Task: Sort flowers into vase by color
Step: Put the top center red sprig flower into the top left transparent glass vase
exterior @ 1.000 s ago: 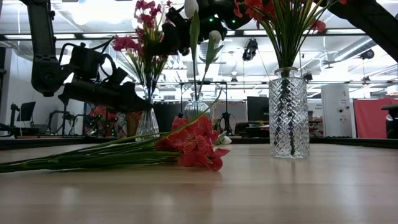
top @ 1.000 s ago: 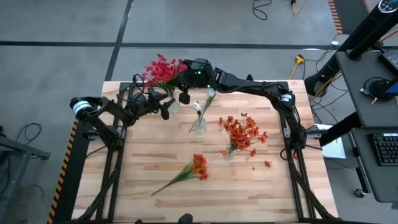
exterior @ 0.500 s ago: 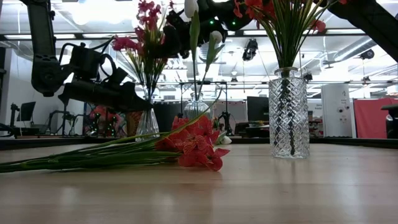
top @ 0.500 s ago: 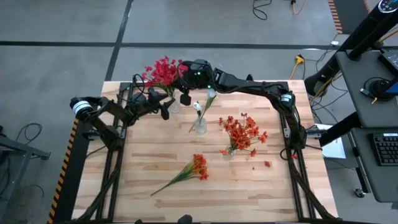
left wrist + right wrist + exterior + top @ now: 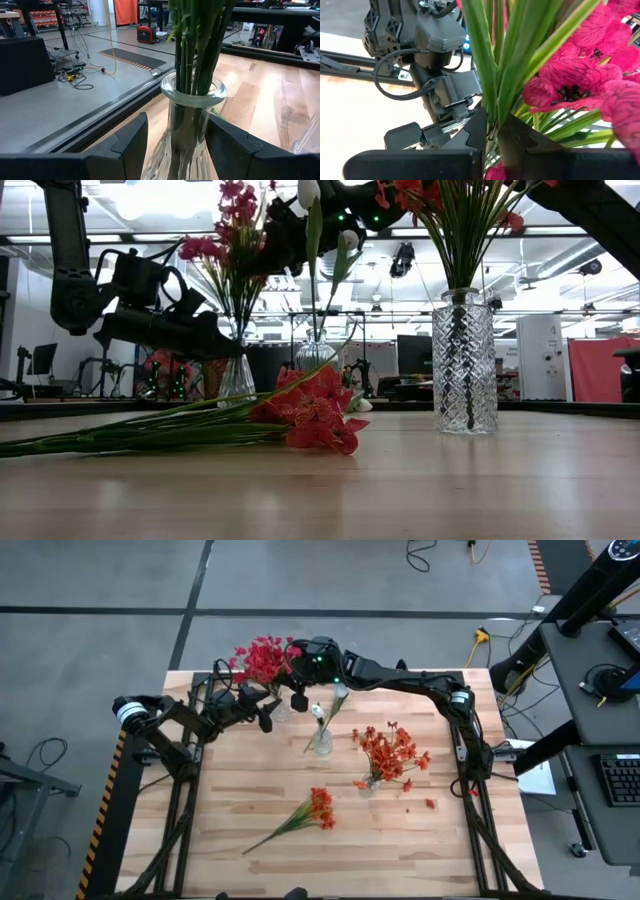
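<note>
A clear glass vase point(image 5: 192, 125) stands at the table's far left between the fingers of my left gripper point(image 5: 272, 712). Crimson-red flowers point(image 5: 262, 658) rise from it, their green stalks point(image 5: 200, 45) passing down through its neck. My right gripper point(image 5: 492, 132) reaches across from the right and is shut on those stalks above the vase, just under the crimson heads point(image 5: 580, 80). White buds point(image 5: 322, 712) stand in a middle vase point(image 5: 322, 743). Orange-red flowers point(image 5: 390, 752) fill a cut-glass vase point(image 5: 464, 360). A loose orange-red bunch point(image 5: 318, 808) lies flat on the table. My left gripper has the vase's body just below the neck point(image 5: 172, 137) between its two fingers point(image 5: 131, 145), coming level from the table's left. The vase stands upright on the table. My right gripper pinches the bundled green stalks point(image 5: 495, 107) between its two fingers, close under the heads, coming almost level and across them. The stalks stay upright, their lower parts in the vase.
The loose bunch's stalks point(image 5: 130, 435) stretch along the near middle of the table. A few fallen petals point(image 5: 430, 803) lie at the right. The wooden top point(image 5: 400, 850) shows bare at the near right. Beyond the far edge lie floor cables point(image 5: 75, 75).
</note>
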You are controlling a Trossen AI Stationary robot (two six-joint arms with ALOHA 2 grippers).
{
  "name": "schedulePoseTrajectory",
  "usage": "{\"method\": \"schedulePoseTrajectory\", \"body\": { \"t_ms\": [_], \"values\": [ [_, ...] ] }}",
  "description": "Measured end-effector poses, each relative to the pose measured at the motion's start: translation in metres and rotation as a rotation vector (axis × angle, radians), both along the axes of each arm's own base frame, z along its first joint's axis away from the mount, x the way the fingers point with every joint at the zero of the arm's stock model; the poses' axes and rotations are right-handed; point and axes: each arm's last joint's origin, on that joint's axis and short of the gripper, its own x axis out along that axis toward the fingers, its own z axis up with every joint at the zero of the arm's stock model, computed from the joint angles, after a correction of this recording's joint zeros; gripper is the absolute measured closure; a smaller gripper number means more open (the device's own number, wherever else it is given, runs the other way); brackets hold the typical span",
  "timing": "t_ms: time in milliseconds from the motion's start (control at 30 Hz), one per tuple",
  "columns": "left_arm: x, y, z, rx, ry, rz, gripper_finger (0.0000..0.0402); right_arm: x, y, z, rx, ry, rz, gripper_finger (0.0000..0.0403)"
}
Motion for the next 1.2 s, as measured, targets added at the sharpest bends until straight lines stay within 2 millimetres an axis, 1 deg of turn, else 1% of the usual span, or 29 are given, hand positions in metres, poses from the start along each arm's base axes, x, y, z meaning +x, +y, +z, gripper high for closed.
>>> {"method": "schedulePoseTrajectory", "body": {
  "t_ms": [500, 767, 1200],
  "values": [
    [0.000, 0.000, 0.000, -0.002, -0.002, 0.007, 0.0228, -0.001, 0.000, -0.002, -0.006, 0.026, 0.004, 0.0370],
    [0.000, 0.000, 0.000, -0.003, -0.001, 0.007, 0.0228, 0.000, 0.000, 0.006, -0.009, 0.000, 0.000, 0.0369],
    [0.000, 0.000, -0.001, -0.007, 0.004, 0.007, 0.0228, -0.001, 0.000, 0.008, -0.021, 0.002, -0.015, 0.0369]
  ]
}}
